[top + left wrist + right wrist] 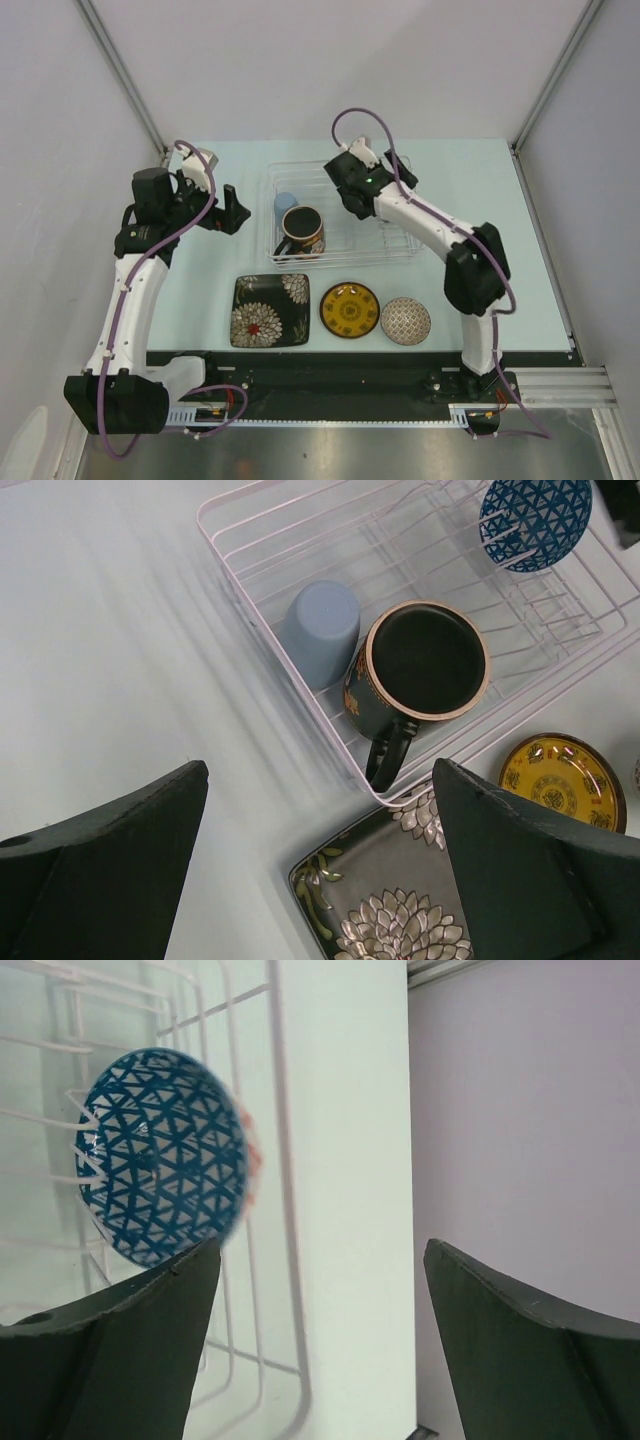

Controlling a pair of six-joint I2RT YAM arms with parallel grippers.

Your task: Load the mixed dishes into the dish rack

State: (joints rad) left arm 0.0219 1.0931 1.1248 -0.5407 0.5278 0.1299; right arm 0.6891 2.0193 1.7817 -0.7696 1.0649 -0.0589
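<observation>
a pale mint tabletop (200,295) sat inside a plain booth, closed in by a blank white back wall (330,60) and matching side panels on the left (50,150) and right (600,200). two slim metal struts (120,75) ran along the seams where the panels met, slanting down to the table's far corners. light fell soft and even from above, leaving only faint grey shadows on the surface. a silver aluminium rail (560,385) jutted out at the table's near right corner, and a brushed grey metal surface (330,455) lay below the near edge. seen from low by the table's edge, the wall took on a lilac-grey tint.
</observation>
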